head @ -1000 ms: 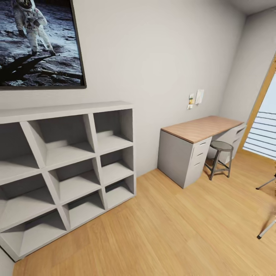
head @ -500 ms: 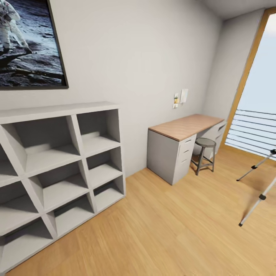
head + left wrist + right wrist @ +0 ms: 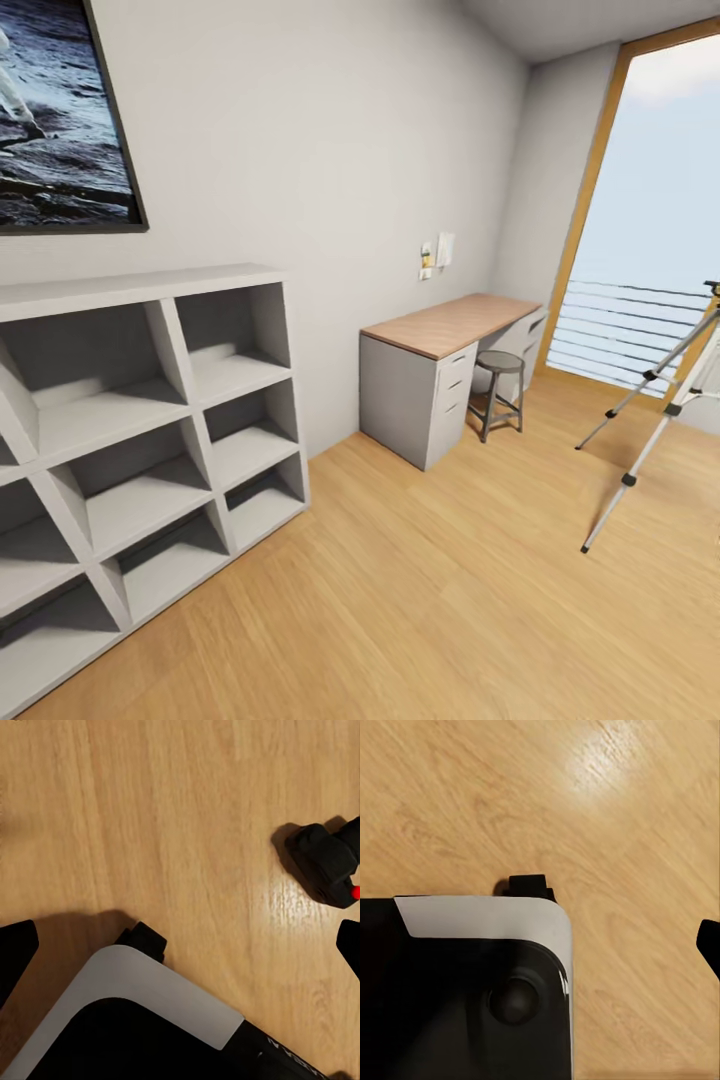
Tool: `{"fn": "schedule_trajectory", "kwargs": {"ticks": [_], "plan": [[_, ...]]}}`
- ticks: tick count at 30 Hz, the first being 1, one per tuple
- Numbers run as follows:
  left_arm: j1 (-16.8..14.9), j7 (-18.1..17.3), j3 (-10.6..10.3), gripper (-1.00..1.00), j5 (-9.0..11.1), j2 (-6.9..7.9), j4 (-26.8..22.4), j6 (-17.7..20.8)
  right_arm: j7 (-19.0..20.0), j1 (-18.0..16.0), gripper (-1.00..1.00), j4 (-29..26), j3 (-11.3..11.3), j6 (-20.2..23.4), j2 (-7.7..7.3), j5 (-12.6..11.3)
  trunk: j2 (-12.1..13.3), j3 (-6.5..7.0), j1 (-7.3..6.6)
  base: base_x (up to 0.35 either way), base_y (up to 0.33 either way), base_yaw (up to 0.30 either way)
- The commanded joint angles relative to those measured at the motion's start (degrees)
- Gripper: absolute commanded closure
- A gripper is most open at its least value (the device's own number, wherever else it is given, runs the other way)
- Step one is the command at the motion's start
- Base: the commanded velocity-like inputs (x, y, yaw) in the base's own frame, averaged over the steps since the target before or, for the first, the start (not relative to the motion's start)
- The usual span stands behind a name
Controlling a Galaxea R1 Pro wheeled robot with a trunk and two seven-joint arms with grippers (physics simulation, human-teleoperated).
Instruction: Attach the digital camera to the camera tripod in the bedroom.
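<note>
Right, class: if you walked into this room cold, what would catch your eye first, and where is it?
Probably the tall bright window at the far right, with the silver-legged tripod standing on the wood floor before it. Next, the big grey shelf unit against the left wall, under a dark framed moon picture. Between them, the wood-topped desk has a round stool beside it.

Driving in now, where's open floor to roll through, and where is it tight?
Open plank floor runs between the grey shelf unit and the camera tripod. It's tighter by the desk, where the stool stands, and around the tripod's splayed legs near the window.
</note>
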Motion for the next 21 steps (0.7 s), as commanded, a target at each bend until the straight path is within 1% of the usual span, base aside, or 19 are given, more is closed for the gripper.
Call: {"fn": "schedule_trajectory", "kwargs": {"ticks": [1, 21], "plan": [[0.0, 0.2, 0.0, -1.00, 0.4, 0.00, -0.2, 0.3, -0.1, 0.0, -1.00, -0.1, -0.1, 0.3, 0.03, 0.1, 0.0, -0.06, -0.01, -0.043, 0.024, -0.051], [0.0, 0.2, -0.1, -1.00, 0.5, 0.03, -0.2, 0.4, 0.0, 0.0, -1.00, -0.1, 0.2, 0.8, 0.01, 0.2, 0.0, -0.06, -0.01, -0.006, 0.003, -0.007]]}}
